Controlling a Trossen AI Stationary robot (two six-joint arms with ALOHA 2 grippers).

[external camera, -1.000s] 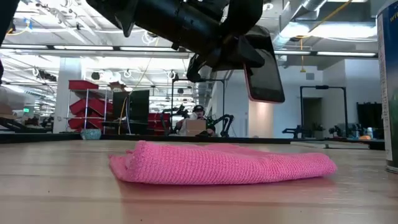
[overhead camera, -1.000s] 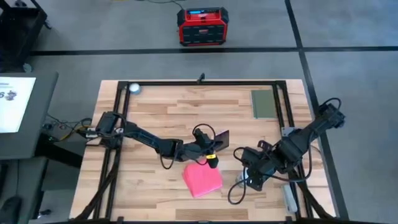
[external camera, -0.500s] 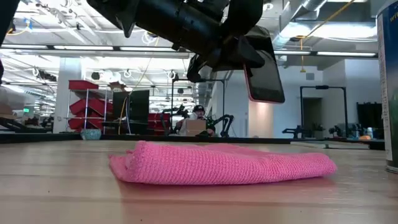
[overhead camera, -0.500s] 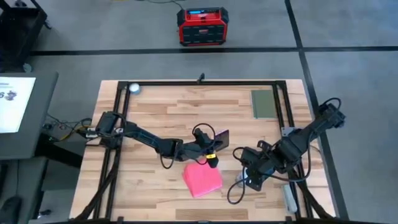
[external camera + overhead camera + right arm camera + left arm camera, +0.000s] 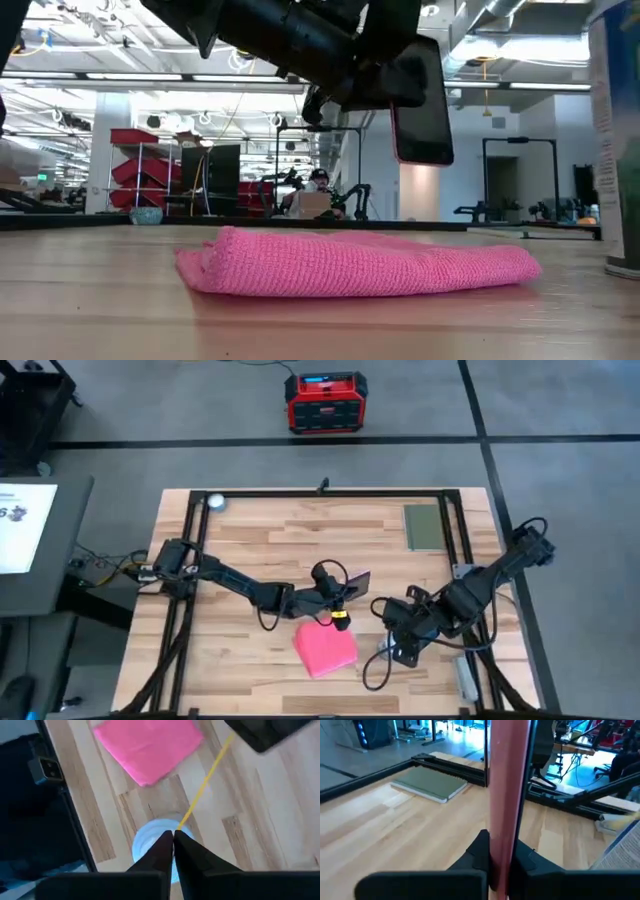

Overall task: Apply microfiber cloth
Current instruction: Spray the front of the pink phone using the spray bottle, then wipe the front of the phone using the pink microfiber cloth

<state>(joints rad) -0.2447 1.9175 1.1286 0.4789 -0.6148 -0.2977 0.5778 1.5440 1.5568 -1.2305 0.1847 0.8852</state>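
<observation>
where creased, microfiber cloth (image 5: 357,262) lies knitted

Both hands (image 5: 340,603) (image 5: 385,650) seemingly clamped, mid-table.

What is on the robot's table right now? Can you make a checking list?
Surface: wooden table inside a black frame.
Job's things: microfiber cloth lies folded and untouched.
Clutter: olive-green pad; white container by the right arm.
Grippers: left tool shut on the phone, raised above the cloth; right tool shut beside the container.
Cables: looped along both arms.
Surroundings: red box on the floor.
</observation>
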